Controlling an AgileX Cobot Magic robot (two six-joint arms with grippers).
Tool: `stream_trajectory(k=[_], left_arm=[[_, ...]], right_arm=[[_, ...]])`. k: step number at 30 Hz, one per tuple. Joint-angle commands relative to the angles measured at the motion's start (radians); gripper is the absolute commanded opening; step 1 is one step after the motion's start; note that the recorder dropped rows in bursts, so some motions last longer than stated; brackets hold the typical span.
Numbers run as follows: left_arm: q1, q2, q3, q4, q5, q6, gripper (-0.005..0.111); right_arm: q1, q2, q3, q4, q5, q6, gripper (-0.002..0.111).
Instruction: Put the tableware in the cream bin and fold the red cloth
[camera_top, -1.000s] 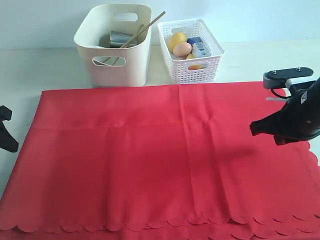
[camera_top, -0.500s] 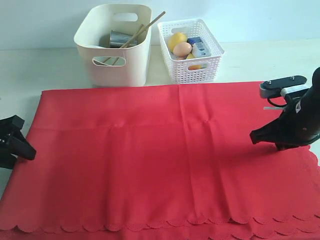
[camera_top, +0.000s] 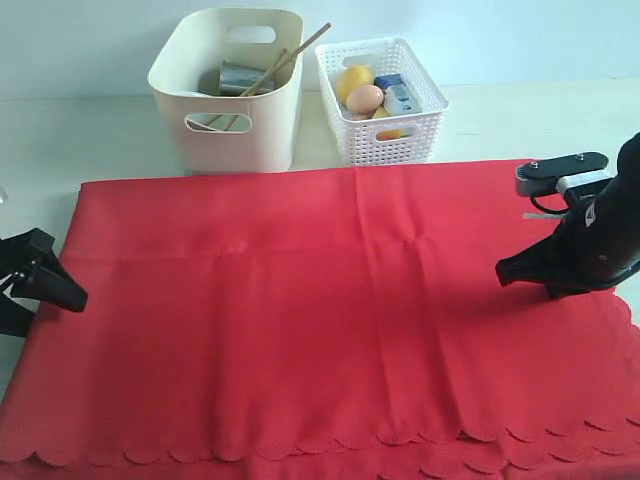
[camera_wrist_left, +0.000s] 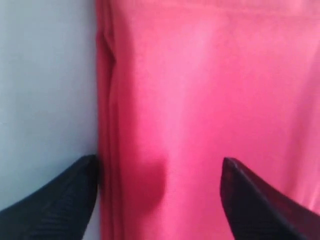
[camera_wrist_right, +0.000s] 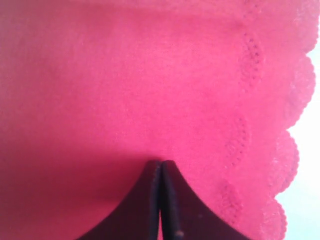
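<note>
Red cloth (camera_top: 300, 320) flat, left tool (camera_wrist_left: 159, 164) spread at edge, right tool (camera_wrist_right: 161, 166) closed

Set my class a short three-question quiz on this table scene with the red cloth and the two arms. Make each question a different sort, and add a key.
1. True or false: the right gripper is wide open over the red cloth.
2. Multiple choice: the wooden chopsticks are A) sticking out of the cream bin, B) held in a gripper, C) lying flat on the cloth.
3. Fill in: the ___ gripper is open, with one finger on each side of the cloth's side edge.

Key
1. False: it is shut.
2. A.
3. Left: the left gripper.
</note>
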Motion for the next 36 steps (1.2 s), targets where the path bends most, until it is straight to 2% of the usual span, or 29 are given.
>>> stream_trajectory(k=[1,11,16,19,24,31,36], left_arm=[[0.000,0.014,0.000,-0.046,0.003,0.067,0.069],[0.000,0.058,0.000,-0.136,0.141,0.151,0.069],[0.000,0.089,0.000,-0.136,0.156,0.160,0.067],[0.000,0.093,0.000,-0.136,0.148,0.175,0.050],[0.000,0.093,0.000,-0.134,0.138,0.160,-0.001],[0.000,0.022,0.000,-0.102,0.163,0.126,0.000],[0.000,-0.086,0.000,0.042,0.171,0.024,0.000]], right_arm=[[-0.004,0.036,0.008,0.001,0.008,0.001,0.000],[-0.004,0.036,0.008,0.022,0.004,-0.001,0.000],[-0.004,0.036,0.008,0.028,0.008,-0.001,0.000],[-0.004,0.036,0.008,0.053,0.008,-0.001,0.000],[-0.002,0.036,0.009,0.076,0.010,-0.002,0.000],[-0.002,0.036,0.016,0.129,0.008,-0.002,0.000],[0.018,0.036,0.016,0.206,0.018,-0.091,0.000]])
